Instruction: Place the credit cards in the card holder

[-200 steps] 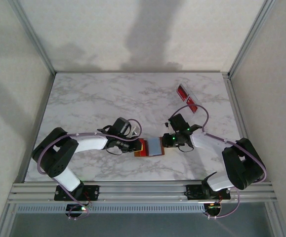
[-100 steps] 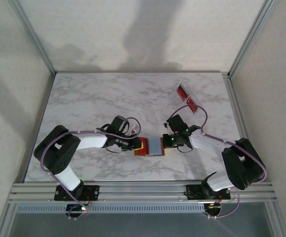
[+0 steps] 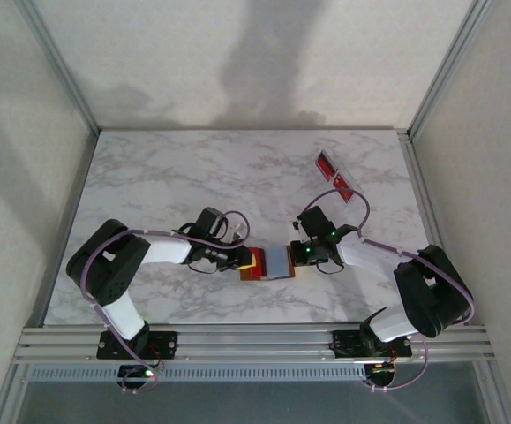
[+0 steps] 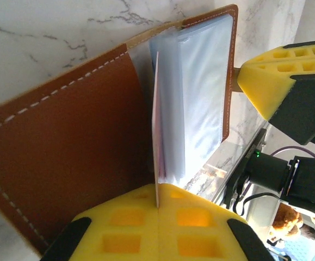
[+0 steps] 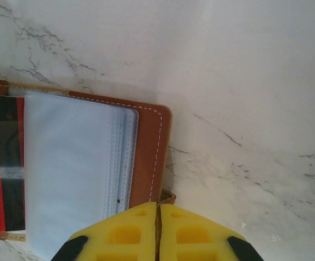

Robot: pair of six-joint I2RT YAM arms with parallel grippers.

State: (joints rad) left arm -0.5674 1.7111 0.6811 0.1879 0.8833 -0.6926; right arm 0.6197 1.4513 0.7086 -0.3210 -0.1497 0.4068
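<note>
2 grippers are clamped: your right gripper (image 5: 157, 206) has just closed on the card holder (image 5: 149, 147) by its tab (image 5: 167, 197), steadying it near the table's (image 3: 149, 177) front; your left gripper (image 4: 157, 197) pinches the red credit card (image 5: 2, 163) among its sleeves (image 5: 75, 163), ready for insertion.

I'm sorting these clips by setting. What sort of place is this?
Probably a lab test cell, not a home: a marble-patterned table fenced by aluminium posts and plain white panels, with a left arm and a right arm bolted to a rail at its near edge.
</note>
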